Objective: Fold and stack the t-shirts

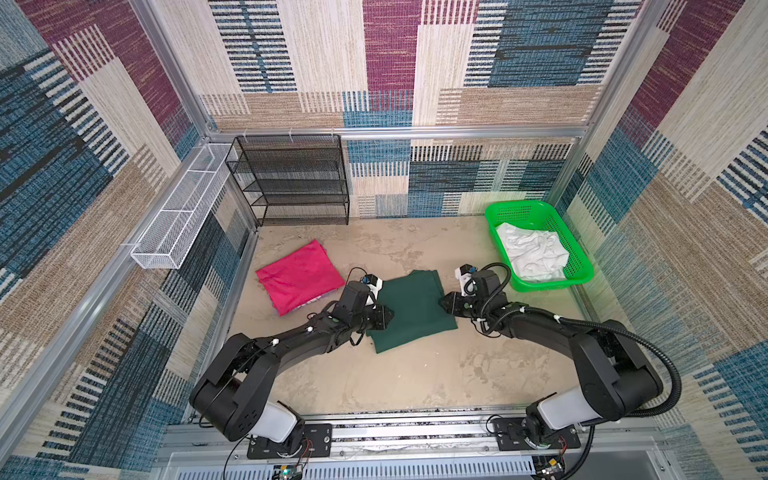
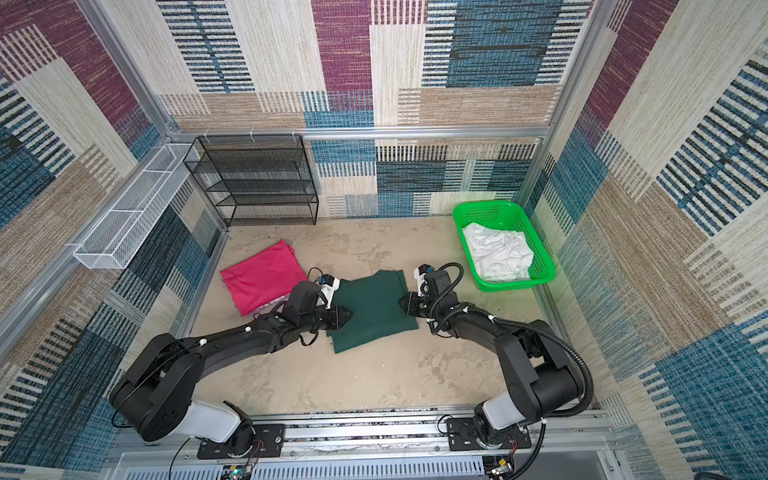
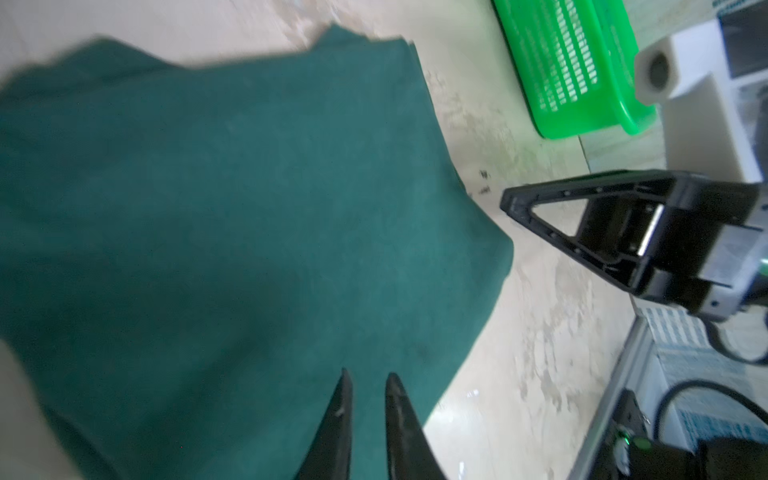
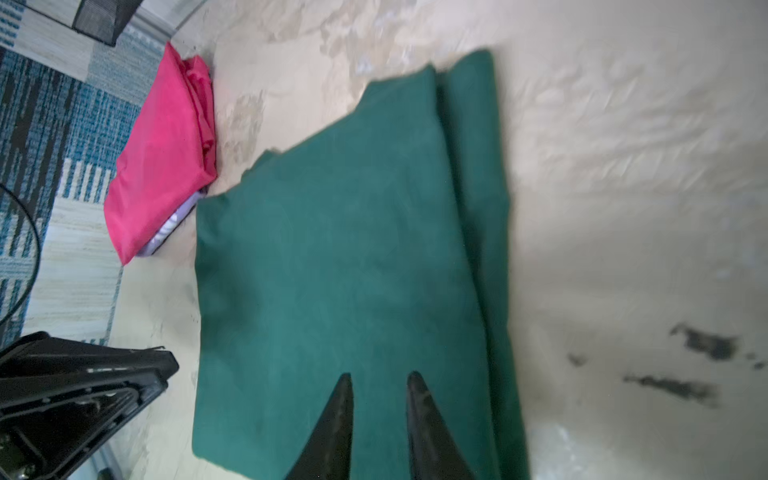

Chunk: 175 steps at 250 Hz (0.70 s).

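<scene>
- Table (image 1: 415, 374): beige, mottled; everything sits on it.
- Left arm (image 1: 291, 345): stretched low from its base at 7 o'clock, forearm pointing toward 2 o'clock, wrist level over the table.
- Right arm (image 1: 540, 328): reaches from its base at 5 o'clock, elbow raised, forearm pointing toward 10 o'clock, wrist bent down.
- Dark green t-shirt (image 1: 409, 309): folded to a flat rectangle near table centre, between the two grippers in both top views (image 2: 374, 309).
- Pink t-shirt (image 1: 299, 276): folded, at 10 o'clock from the green one, near it but apart.
- Green basket (image 1: 540, 286): at 2 o'clock, crumpled white cloth (image 1: 532, 253) inside.
- Left gripper (image 1: 390, 314): over the green shirt's 9 o'clock edge. Left wrist view (image 3: 368, 382): tips a narrow slit apart, only flat cloth seen behind the gap (blurry).
- Right gripper (image 1: 444, 301): at the shirt's 3 o'clock edge. Right wrist view (image 4: 380, 382): tips slightly apart over the cloth, nothing clamped that I can see.
- Wrist-only details: the right wrist view shows a second green layer sticking out along one side (image 4: 478, 166) and a pale lilac cloth (image 4: 174, 224) under the pink shirt. The left wrist view shows the right gripper's tip just off the shirt's edge (image 3: 511, 203).
</scene>
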Tool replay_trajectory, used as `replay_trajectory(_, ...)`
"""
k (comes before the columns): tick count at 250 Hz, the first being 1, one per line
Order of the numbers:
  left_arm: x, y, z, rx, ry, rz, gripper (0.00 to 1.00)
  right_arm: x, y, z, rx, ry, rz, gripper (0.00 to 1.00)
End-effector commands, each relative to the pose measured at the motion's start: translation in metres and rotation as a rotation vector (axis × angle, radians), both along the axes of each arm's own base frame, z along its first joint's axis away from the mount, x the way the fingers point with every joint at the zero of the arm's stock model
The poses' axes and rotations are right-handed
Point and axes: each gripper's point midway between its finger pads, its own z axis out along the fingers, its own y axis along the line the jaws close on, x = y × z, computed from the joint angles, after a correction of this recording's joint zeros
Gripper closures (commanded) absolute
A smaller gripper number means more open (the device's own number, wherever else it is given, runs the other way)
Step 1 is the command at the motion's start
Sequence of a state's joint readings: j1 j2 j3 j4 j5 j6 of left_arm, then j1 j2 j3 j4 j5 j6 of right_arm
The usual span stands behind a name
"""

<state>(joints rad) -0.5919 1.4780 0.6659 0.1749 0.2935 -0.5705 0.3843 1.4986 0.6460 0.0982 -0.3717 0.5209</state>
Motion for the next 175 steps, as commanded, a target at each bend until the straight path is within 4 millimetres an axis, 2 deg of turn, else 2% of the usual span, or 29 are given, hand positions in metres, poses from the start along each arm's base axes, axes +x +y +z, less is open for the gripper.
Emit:
replay_trajectory(1,-0.01,-0.003,-0.013,-0.051,0.064,0.026,0.82,-0.011,0.007,-0.006,0.078,0.04,0.008,0.74)
replay_trajectory(46,-0.029,0.013,-0.046,-0.012,0.122,0.057,0.82,-0.033,-0.02,-0.054,-0.034,0.144,-0.078,0.75)
replay_trajectory(80,-0.04,0.025,-0.057,0.034,0.146,0.064,0.82,-0.047,-0.03,-0.064,-0.072,0.178,-0.092,0.75)
replay_trajectory(101,-0.045,0.032,-0.059,0.064,0.151,0.073,0.82,-0.047,-0.035,-0.055,-0.095,0.153,-0.106,0.75)
replay_trajectory(127,-0.045,0.037,-0.053,0.092,0.137,0.072,0.82,-0.039,-0.032,-0.027,-0.094,0.081,-0.097,0.75)
replay_trajectory(150,-0.043,0.034,-0.041,0.085,0.119,0.061,0.82,-0.033,-0.009,0.005,-0.056,0.008,-0.038,0.75)
replay_trajectory(175,-0.036,0.028,-0.021,0.061,0.087,0.052,0.82,-0.034,0.027,0.03,0.043,-0.029,0.063,0.74)
